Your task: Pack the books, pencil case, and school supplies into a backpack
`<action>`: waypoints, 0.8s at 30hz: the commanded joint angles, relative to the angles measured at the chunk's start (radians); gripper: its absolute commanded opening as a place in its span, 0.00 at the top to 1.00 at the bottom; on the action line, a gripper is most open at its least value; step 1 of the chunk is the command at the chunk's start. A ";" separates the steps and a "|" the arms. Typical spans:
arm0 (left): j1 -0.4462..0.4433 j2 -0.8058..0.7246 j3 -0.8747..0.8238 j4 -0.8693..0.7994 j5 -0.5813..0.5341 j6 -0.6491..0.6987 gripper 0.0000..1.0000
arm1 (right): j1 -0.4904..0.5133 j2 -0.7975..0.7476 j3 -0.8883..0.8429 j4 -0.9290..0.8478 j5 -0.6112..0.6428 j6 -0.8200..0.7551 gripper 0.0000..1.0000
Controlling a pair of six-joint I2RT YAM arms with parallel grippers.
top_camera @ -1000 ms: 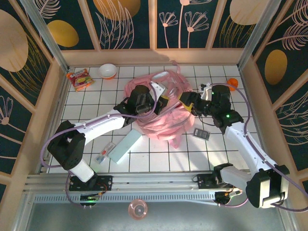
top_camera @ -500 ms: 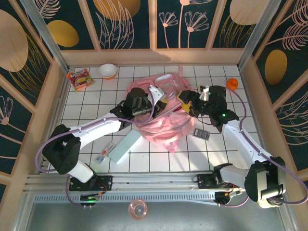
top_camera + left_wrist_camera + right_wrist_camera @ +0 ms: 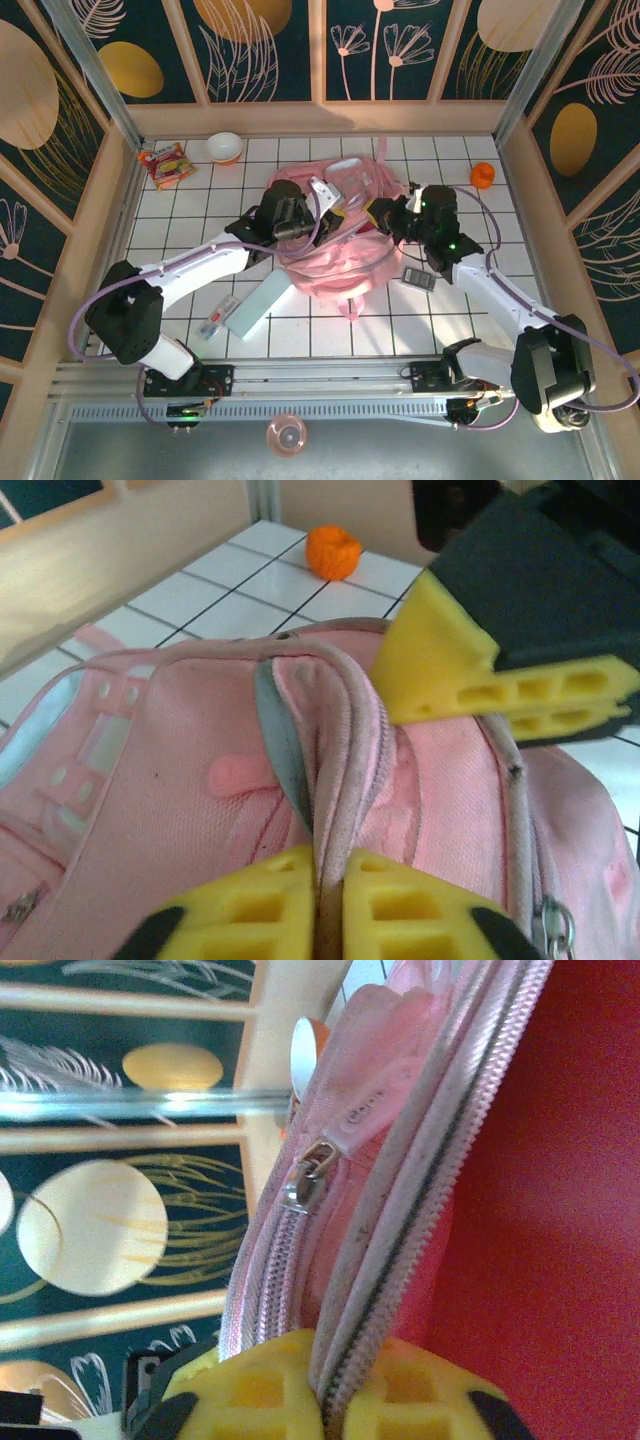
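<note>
The left jaws and the right jaws each pinch the backpack zip edge. The pencil case, packet and calculator lie unpacked on the counter, away from both.

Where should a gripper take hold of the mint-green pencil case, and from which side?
Probably across its narrow width, near the middle, coming straight down from above. The pencil case lies flat and is long, so only the short span looks graspable. The clear packet lies close beside its near end, so keep away from that end.
</note>
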 commanded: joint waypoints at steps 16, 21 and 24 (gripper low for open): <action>-0.016 -0.388 -0.332 -0.121 0.091 -0.850 0.40 | 0.145 -0.065 -0.017 0.185 0.285 0.027 1.00; -0.057 -0.367 -0.351 -0.056 0.133 -0.879 0.37 | 0.155 -0.036 0.012 0.186 0.272 0.012 1.00; -0.069 -0.342 -0.356 0.003 0.146 -0.899 0.37 | 0.159 -0.026 0.011 0.197 0.268 0.014 1.00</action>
